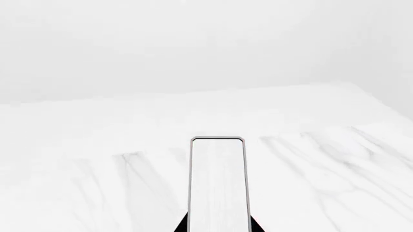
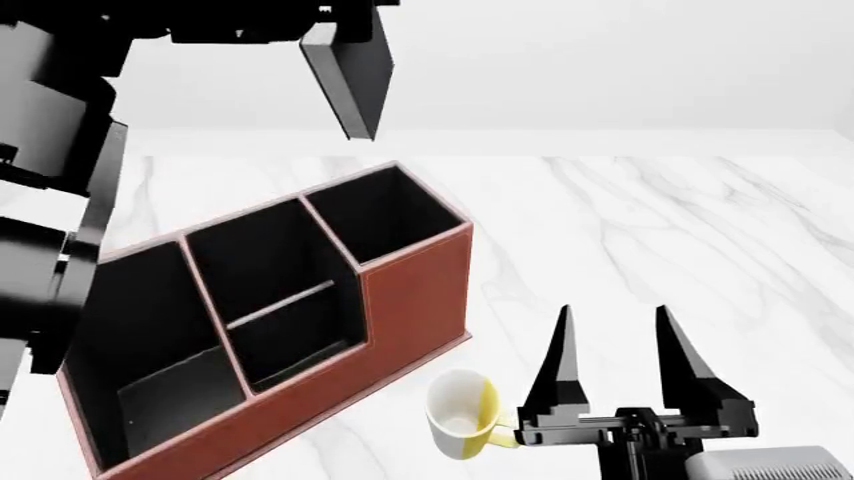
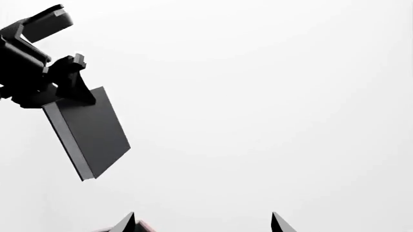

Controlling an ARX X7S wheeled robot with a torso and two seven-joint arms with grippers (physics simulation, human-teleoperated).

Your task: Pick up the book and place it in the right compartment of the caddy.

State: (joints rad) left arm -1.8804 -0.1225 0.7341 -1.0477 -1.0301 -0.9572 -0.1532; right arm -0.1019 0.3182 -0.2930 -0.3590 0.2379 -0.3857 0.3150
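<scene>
The black book [image 2: 350, 78] with pale page edges hangs tilted from my left gripper [image 2: 350, 12], which is shut on its top end, high above the caddy [image 2: 414, 300]. The red-brown caddy stands on the marble table. Its tall right compartment [image 2: 387, 212] lies below the book, open and black inside. In the left wrist view the book's white page edge [image 1: 217, 183] fills the gap between the black fingers. The right wrist view shows the book [image 3: 90, 133] held by the left gripper [image 3: 71, 92]. My right gripper [image 2: 614, 345] is open and empty, to the right of the caddy.
A white-and-yellow mug [image 2: 465, 415] lies on its side between the caddy's front corner and my right gripper. The white marble table [image 2: 667, 230] stretches to the right and back. My left arm [image 2: 54, 150] rises at the left.
</scene>
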